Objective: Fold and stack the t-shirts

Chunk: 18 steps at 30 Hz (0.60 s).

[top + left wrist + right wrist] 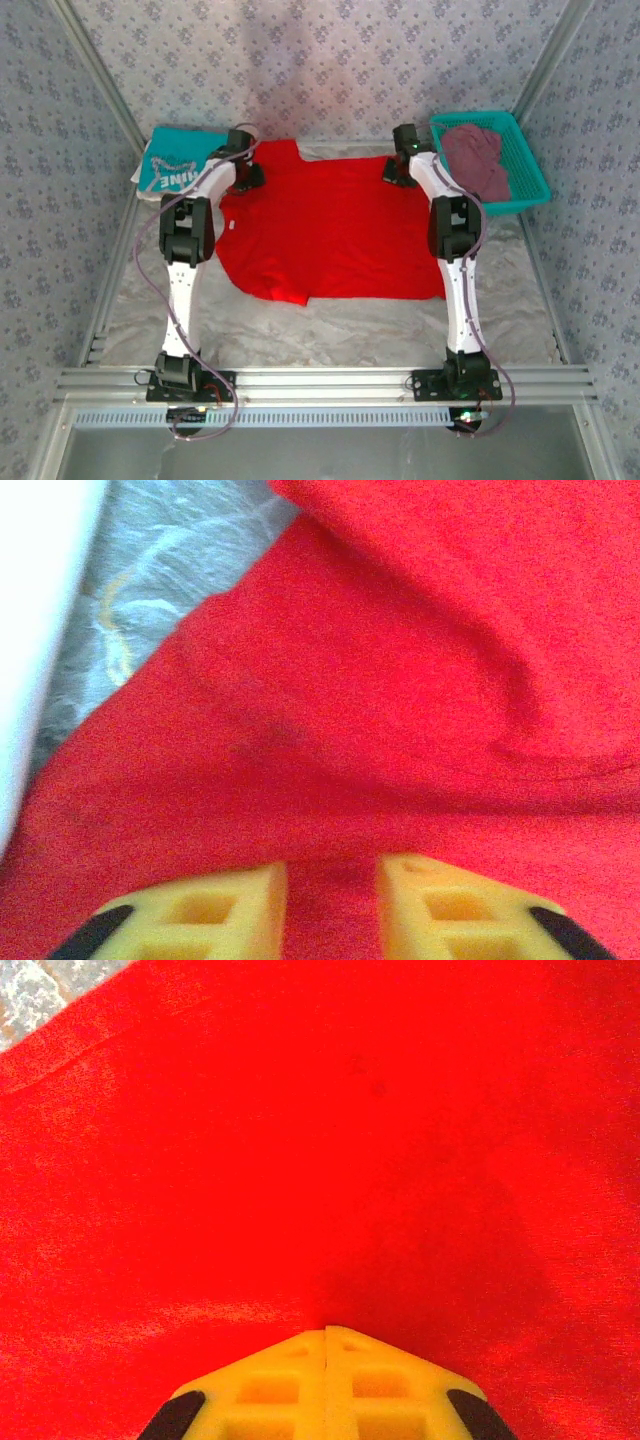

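Note:
The bright red t-shirt (330, 230) lies spread flat in the middle of the table. My left gripper (245, 175) rests on its far left corner. In the left wrist view the gripper (330, 875) has its yellow fingers apart, with red cloth (400, 680) lying in the gap. My right gripper (400, 172) sits at the shirt's far right corner. Seen from the right wrist, it (325, 1330) is shut with its tips pinched into the red cloth (300, 1140). The teal t-shirt (175, 165) lies folded at the far left. The maroon t-shirt (478, 160) is bunched in a basket.
The teal plastic basket (535, 185) stands at the far right corner. A white cloth edge (143, 172) peeks from under the teal shirt, and a white edge (30, 630) also borders the left wrist view. Grey crinkled table cover (350, 325) lies bare in front of the red shirt.

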{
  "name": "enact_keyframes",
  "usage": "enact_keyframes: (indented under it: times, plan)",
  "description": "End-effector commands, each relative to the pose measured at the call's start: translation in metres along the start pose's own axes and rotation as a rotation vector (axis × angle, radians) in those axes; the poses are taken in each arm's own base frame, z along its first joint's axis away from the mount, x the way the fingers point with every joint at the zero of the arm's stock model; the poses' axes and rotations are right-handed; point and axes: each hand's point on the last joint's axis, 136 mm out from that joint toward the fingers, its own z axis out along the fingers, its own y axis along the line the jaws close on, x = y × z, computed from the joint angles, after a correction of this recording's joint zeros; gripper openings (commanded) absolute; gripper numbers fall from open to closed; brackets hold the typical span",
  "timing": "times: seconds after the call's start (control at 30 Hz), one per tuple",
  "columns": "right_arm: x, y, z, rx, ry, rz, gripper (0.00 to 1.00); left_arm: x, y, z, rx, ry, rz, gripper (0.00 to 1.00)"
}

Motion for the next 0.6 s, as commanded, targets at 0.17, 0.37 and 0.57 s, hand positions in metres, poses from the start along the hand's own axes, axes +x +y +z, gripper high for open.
enact_keyframes:
  times: [0.17, 0.37, 0.57]
  plan:
    - [-0.01, 0.049, -0.128, -0.188, -0.092, -0.077, 0.33, 0.007, 0.0, -0.133, 0.031, -0.186, -0.006, 0.48]
    - [0.075, 0.069, -0.214, -0.399, -0.255, -0.271, 0.52, 0.112, 0.019, -0.173, 0.049, -0.15, 0.063, 0.53]
    - [0.185, 0.031, -0.219, -0.474, -0.331, -0.371, 0.58, 0.211, 0.034, -0.187, 0.047, -0.005, 0.063, 0.53]
